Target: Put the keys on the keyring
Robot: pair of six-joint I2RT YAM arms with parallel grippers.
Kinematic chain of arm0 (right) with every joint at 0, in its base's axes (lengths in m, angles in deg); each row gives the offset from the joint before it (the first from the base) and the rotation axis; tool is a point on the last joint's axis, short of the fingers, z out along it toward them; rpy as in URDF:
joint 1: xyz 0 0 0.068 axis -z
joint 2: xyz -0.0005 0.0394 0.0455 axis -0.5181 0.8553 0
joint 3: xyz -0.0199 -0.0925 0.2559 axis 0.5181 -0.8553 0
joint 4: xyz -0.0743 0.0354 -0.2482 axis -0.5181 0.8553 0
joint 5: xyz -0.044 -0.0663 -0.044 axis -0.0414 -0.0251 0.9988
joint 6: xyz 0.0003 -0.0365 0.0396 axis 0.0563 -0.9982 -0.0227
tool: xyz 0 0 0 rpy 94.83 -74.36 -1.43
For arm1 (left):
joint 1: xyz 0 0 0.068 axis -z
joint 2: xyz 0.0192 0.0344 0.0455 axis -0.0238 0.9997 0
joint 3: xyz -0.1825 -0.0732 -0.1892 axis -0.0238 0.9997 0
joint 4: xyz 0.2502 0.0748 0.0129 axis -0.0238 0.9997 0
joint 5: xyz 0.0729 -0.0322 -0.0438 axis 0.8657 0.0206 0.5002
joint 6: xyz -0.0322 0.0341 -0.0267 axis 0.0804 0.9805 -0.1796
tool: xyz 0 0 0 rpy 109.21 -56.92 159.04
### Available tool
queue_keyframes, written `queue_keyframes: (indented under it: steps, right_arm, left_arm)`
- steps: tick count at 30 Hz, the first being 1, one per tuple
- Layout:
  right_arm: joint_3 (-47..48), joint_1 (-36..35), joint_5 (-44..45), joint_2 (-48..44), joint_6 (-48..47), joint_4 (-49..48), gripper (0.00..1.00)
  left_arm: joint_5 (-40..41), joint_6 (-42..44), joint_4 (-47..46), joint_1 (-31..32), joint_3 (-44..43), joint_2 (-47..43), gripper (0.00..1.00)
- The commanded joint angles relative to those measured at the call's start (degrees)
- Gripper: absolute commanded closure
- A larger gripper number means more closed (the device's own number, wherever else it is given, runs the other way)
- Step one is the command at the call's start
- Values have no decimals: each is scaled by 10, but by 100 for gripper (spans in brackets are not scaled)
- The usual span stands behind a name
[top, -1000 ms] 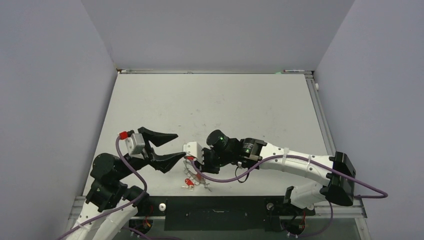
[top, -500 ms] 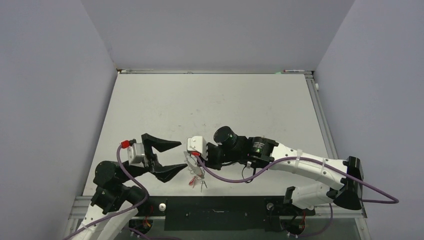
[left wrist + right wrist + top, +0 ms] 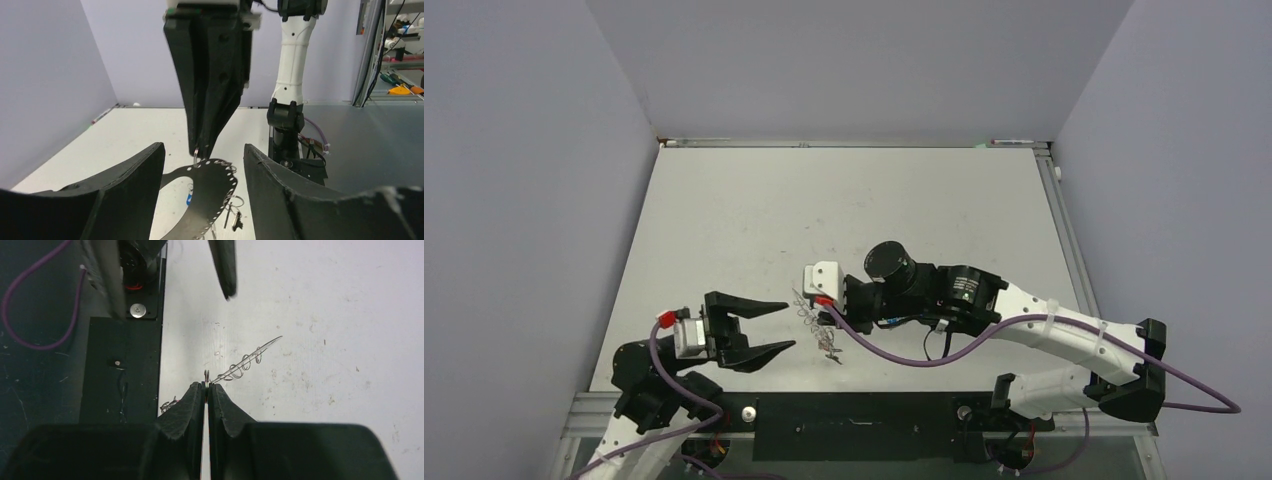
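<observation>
Grey keyring (image 3: 210,192) hangs in the lower middle of the left wrist view. It's pinched at its top edge by the right hand (image 3: 199,149), which comes down from the top of the frame with its fingers squeezed tight on it. The left hand (image 3: 789,324) sits lower left in the top view, jaws spread wide, with the keyring just ahead of its fingertips and not touching them. A couple of keys (image 3: 232,216) dangle off the keyring's lower edge with a bit of blue behind it, all above the table (image 3: 844,210).
</observation>
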Motion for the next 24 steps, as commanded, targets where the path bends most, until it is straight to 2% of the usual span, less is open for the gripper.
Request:
queue_keyframes:
  steps: [1,5,13,24]
  right_arm:
    - [52,-29,14,-7,-10,14,95]
    - [77,-48,37,6,-14,40,95]
    - [103,-73,54,25,-20,60,95]
    - [120,-82,59,38,-25,62,95]
  left_arm:
    - [-37,14,-7,8,-27,64,51]
    - [-37,37,11,32,-38,97,59]
    - [-17,81,61,81,-52,127,63]
    - [5,108,91,103,-56,131,88]
